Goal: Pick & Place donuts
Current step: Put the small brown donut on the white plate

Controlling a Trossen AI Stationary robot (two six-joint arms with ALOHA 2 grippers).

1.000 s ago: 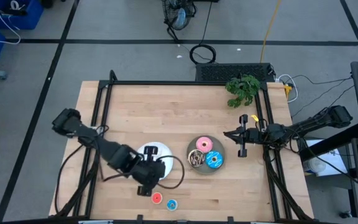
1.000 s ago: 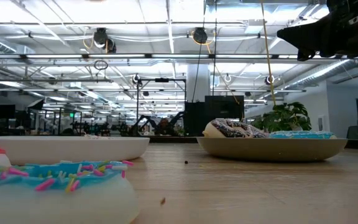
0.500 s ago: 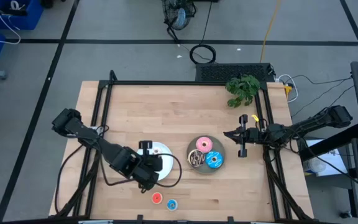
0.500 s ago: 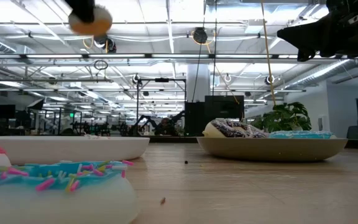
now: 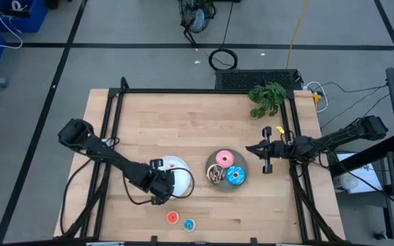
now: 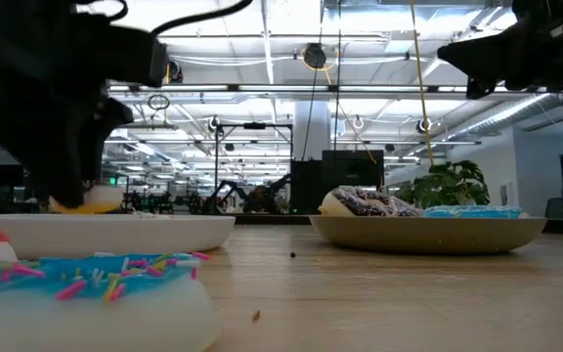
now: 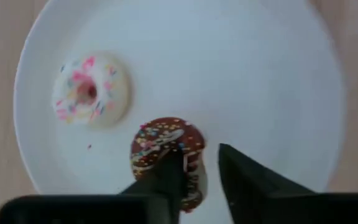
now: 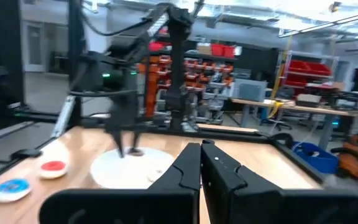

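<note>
I'm at the release step: my left tool (image 7: 199,171) hangs low over the white plate (image 7: 278,74), fingers slightly spread astride the brown donut (image 7: 166,146), which looks set down on the plate. I can't tell if one finger is touching it. A white-pink donut (image 7: 91,91) lies just beside. Next I'd lift straight up, since both the plate rim and that neighbour are close. A red donut (image 5: 172,218) and a blue donut (image 5: 189,224) wait on the bare table (image 5: 183,123) nearby, with open room around them. My right tool (image 5: 267,158), pressed together, waits beyond the grey plate (image 5: 242,179).
</note>
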